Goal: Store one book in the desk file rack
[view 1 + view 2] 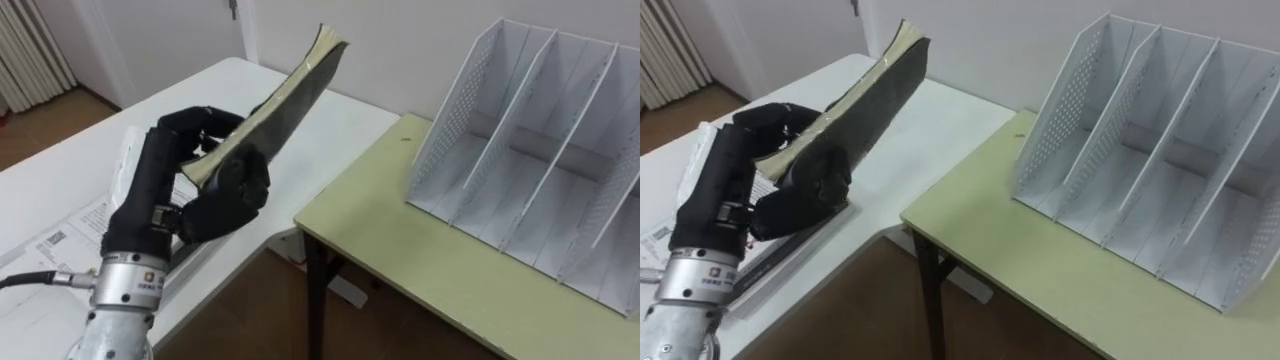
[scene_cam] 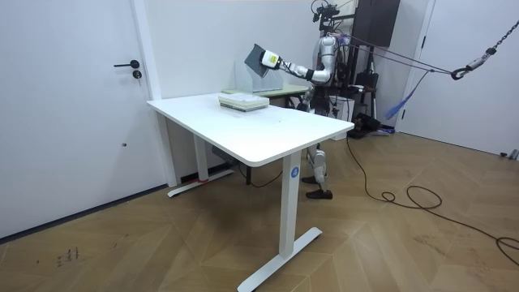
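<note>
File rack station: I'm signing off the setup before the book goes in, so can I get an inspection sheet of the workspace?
surface: pale green desk beside a white table.
job's things: book held tilted in the air over the white table; white file rack upright on the green desk, visible compartments empty.
clutter: printed papers on the white table.
hands: left hand shut on the book's lower end.
cables: nothing seen beyond the robot's own.
surroundings: wood floor, white door.
</note>
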{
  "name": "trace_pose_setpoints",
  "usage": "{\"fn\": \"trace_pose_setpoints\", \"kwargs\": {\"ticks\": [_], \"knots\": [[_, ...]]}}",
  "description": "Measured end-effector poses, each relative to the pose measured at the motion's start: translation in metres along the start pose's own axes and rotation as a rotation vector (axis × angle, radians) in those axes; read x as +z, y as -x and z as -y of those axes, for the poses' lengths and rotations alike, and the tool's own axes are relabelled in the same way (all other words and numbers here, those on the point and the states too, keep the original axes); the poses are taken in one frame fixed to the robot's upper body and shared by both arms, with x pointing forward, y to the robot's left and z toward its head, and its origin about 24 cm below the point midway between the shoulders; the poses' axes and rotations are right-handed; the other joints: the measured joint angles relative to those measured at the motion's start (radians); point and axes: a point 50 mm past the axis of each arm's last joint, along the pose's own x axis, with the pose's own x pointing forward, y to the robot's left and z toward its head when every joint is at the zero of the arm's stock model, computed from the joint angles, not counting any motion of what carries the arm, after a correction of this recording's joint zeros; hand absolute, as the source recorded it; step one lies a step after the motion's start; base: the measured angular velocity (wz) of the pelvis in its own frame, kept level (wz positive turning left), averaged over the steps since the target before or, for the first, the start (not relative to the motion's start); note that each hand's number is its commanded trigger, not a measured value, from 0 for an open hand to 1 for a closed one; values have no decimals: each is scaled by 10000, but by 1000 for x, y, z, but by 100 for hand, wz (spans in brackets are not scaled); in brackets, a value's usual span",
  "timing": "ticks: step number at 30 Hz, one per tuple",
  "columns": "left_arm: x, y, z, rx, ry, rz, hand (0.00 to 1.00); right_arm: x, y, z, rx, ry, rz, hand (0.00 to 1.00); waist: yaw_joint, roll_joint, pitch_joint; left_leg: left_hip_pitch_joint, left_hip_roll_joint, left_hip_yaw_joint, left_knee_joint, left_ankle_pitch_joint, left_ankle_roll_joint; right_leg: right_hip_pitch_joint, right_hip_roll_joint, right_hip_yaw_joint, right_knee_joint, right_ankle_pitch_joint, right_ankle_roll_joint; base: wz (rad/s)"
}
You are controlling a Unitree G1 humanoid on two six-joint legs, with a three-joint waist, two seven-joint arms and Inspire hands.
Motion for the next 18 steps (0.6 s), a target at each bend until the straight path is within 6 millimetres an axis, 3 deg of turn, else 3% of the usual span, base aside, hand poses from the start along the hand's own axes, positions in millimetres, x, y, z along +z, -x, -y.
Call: {"fn": "trace_pose_setpoints", "kwargs": {"ticks": [2, 4, 7, 9, 11, 18], "knots": [[0, 0, 1, -180, 993, -59, 100, 17, 1, 7, -161, -82, 765, 0, 85, -6, -3, 41, 17, -7, -1, 0, 0, 58, 13, 18, 13, 13, -14, -6], [-1, 1, 1, -460, 1646, -133, 100, 49, 6, 9, -41, -228, 2373, 0, 149, -11, -11, 207, 31, 11, -9, 0, -1, 159, 42, 55, -24, 17, -21, -7], [-2, 2, 1, -806, 2648, -176, 100, 74, 15, 7, 636, -1264, 3902, 0, 175, 42, -78, 317, 30, 14, -10, -1, -1, 284, 25, 33, -22, 10, -16, 3], [-1, 2, 0, -967, 3364, -140, 100, 85, 23, 11, 1019, -2125, 4819, 0, 297, 55, -84, 321, 81, 14, -11, -1, -1, 272, 12, 44, -3, 9, -14, -2], [-3, 4, 1, -1215, 3970, -205, 100, 99, 31, 15, 1535, -2908, 5823, 0, 346, -15, -39, 358, 98, -3, -21, -3, -4, 316, 9, 48, -2, 11, -15, 0], [-18, 15, -2, -1936, 4947, -778, 100, 120, 47, 19, 3295, -4164, 7674, 0, 313, -115, 5, 331, 93, 22, -21, -4, -5, 125, 6, 149, 175, 3, -8, -2]]}}
